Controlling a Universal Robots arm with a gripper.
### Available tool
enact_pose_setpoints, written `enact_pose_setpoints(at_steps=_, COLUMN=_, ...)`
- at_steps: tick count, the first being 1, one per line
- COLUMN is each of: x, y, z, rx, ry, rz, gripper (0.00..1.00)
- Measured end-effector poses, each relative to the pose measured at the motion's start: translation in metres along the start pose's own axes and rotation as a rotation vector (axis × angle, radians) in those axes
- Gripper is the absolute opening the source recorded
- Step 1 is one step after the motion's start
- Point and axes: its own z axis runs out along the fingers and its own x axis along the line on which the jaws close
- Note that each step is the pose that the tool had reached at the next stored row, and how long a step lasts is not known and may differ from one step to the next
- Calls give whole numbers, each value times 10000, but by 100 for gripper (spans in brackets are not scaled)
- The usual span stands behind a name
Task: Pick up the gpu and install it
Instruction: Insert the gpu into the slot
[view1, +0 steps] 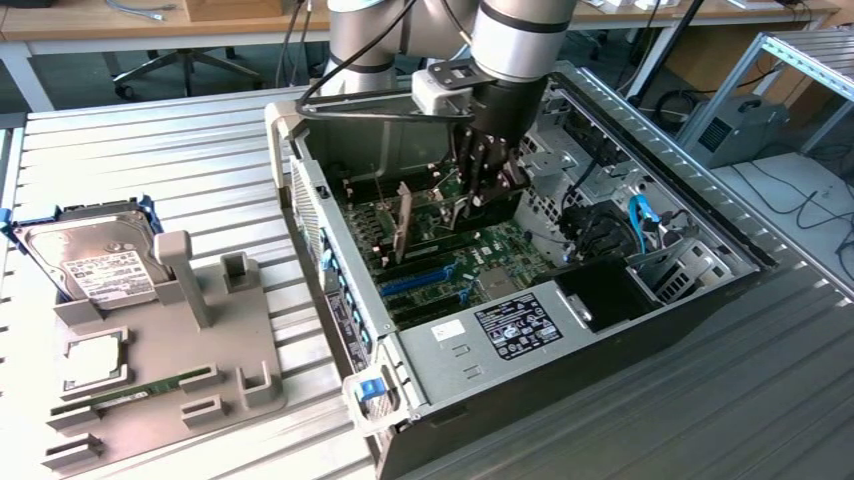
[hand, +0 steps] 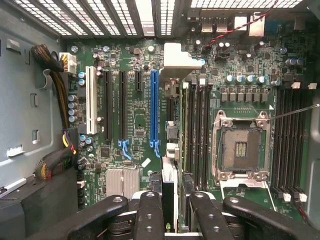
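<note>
My fingers (view1: 478, 190) clamp the gpu (hand: 170, 195) edge-on inside the open computer case (view1: 310, 200). Card hangs directly below, long axis parallel to blue slot (hand: 153, 107), just beside it.

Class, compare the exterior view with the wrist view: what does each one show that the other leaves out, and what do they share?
Exterior view: the hard drive and memory stick on the grey holder beside the computer case.
Wrist view: the white slot, and the gpu edge-on, clamped in the gripper.
Both: the motherboard with its blue slot, and the gripper reaching into the case.
</note>
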Motion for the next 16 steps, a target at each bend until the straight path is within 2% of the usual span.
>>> enact_pose_setpoints(at_steps=16, x=20, y=98, z=21, rx=-1, ry=4, rz=0, gripper=26)
